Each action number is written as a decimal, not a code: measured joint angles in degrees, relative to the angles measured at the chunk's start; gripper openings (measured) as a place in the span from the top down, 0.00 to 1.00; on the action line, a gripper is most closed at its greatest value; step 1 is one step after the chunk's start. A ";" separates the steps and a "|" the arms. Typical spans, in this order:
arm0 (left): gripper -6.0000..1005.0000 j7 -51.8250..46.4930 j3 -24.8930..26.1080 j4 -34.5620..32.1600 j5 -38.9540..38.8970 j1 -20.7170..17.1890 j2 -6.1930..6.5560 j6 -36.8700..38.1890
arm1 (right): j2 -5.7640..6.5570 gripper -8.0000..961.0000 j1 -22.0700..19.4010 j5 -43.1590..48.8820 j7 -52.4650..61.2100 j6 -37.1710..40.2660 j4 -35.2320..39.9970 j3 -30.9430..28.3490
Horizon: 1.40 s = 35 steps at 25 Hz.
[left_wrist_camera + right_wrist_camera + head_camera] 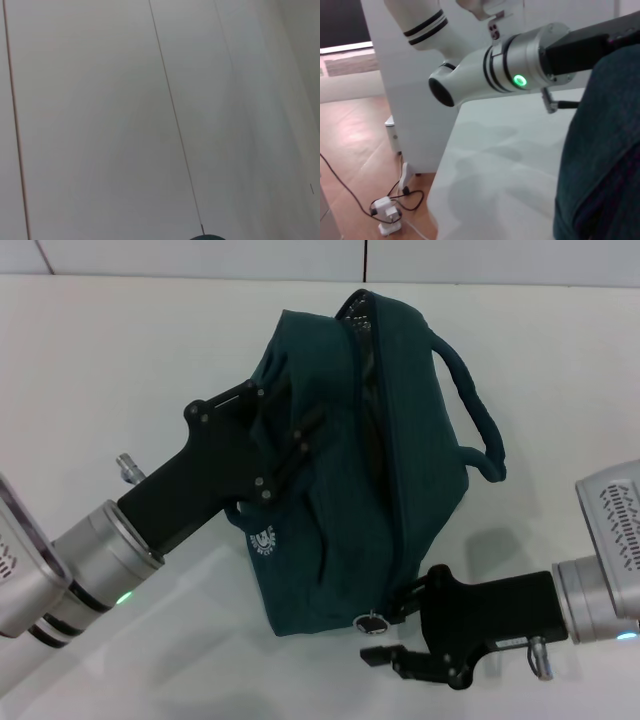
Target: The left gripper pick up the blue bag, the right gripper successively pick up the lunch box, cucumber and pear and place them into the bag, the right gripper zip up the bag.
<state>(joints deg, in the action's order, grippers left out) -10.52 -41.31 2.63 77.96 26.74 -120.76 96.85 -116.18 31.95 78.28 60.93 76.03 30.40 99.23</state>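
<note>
Nearest me, the right gripper [392, 633] sits at the bag's near bottom corner, one finger up by the ring zipper pull [371, 623] and one lower down; whether they pinch the ring I cannot tell. One blue bag [340, 480] stands on the white table [90, 370], bulging, its zip line running up the middle to a gap at the far top. Its one white logo [260, 539] faces left. The left gripper [295, 435] is clamped onto the bag's left side near the handle there. Farther right, a second loop handle [478, 415] arches free.
</note>
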 joint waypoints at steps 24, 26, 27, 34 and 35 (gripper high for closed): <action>0.51 -1.62 0.00 -0.07 -0.15 -2.27 0.30 5.88 | 0.01 0.96 -1.44 -3.85 -10.16 2.73 2.10 0.11; 0.42 -3.02 0.00 -0.12 -0.12 -2.49 0.34 6.32 | 0.00 0.96 -1.46 -4.51 -10.71 3.13 2.12 0.11; 0.38 -3.92 0.00 -0.26 -0.10 -2.76 0.39 6.81 | 0.00 0.96 -1.51 -4.68 -10.84 3.20 2.12 0.11; 0.12 -6.90 0.00 -1.62 -0.61 -6.29 0.56 11.91 | 0.10 0.95 -2.63 -7.15 -12.19 3.94 4.22 -0.26; 0.12 -6.88 0.00 -1.86 -0.62 -7.10 0.54 12.47 | 0.12 0.95 -2.62 -7.32 -12.26 3.96 4.43 -0.35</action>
<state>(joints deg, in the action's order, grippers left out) -17.40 -41.30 0.77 77.35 19.64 -120.22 109.32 -116.06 29.33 70.96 48.67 79.99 34.83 98.87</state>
